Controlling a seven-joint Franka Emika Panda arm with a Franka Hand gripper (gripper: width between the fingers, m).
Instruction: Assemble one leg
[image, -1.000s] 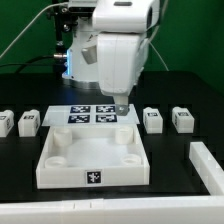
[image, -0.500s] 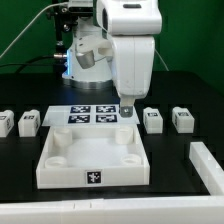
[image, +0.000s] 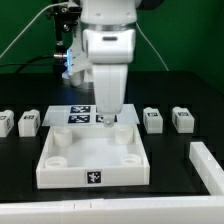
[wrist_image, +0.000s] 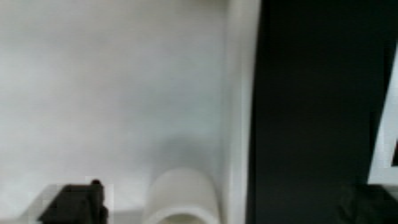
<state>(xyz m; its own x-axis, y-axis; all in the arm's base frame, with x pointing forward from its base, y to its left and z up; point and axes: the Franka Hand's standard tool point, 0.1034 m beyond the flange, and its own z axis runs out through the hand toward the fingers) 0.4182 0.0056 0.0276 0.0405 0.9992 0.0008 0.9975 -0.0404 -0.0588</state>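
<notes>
Four small white legs with tags stand in a row on the black table: two at the exterior view's left (image: 4, 123) (image: 29, 122) and two at its right (image: 153, 120) (image: 183, 120). My gripper (image: 107, 118) hangs over the far rim of the large white tray-like piece (image: 60, 172), between the two pairs, touching no leg. In the wrist view the gripper (wrist_image: 222, 205) looks open and empty. One dark finger (wrist_image: 75, 203) shows over the white tray surface, next to a round socket (wrist_image: 178, 195). The other finger is lost against the black table.
The marker board (image: 80, 115) lies just behind the tray, partly hidden by the gripper. A white angled bar (image: 207, 165) lies at the exterior view's right front. The robot base and cables stand at the back.
The arm has swung toward the exterior view's left, and the wrist has turned. The gripper has dropped lower, from beside the marker board's right end to its middle. Nothing was taken hold of.
</notes>
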